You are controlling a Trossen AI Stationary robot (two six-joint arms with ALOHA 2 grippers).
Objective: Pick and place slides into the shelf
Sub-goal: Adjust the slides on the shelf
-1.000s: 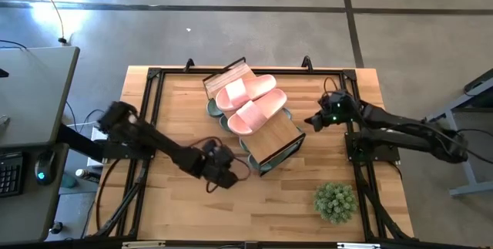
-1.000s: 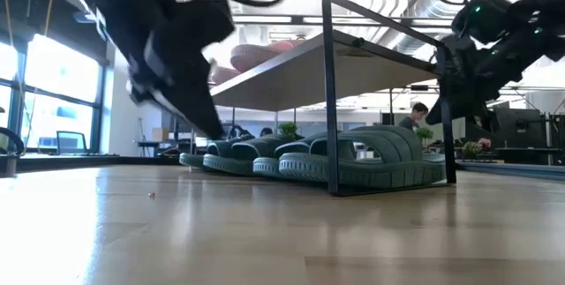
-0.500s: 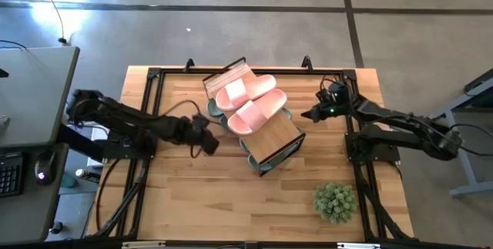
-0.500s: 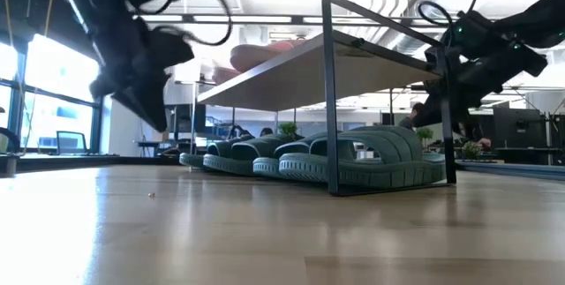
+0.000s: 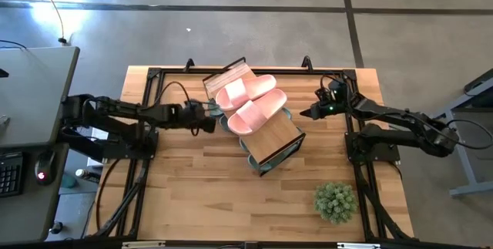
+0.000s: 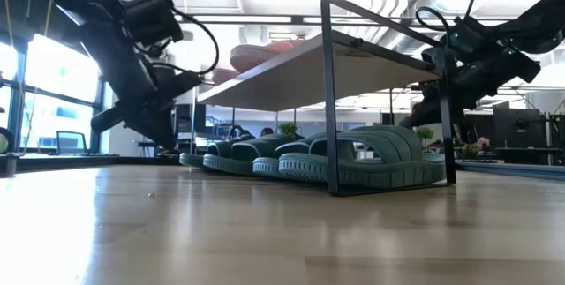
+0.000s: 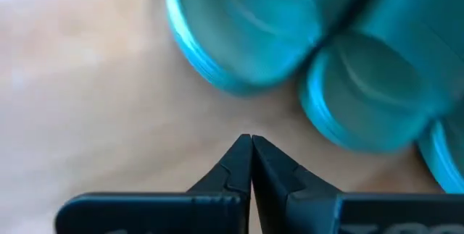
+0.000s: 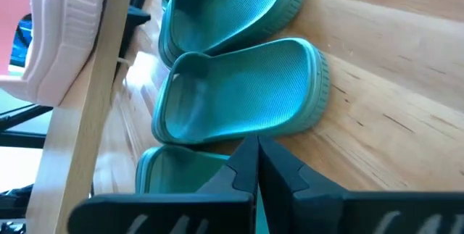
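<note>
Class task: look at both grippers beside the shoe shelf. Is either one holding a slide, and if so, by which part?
Nothing is held. The left gripper and right gripper are both shut on nothing, close to the green slides under the shelf.

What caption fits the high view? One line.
Two pink slides top the shelf; both arms flank it, jaws shut.

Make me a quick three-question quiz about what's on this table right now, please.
1. True or false: both pink slides lie on top of the shelf.
2. Where are the green slides? A) under the shelf's plank B) beside the potted plant C) in a gripper
3. Fill in: the left gripper and right gripper are both ____.

Key: 1 true; 2 A; 3 shut.
</note>
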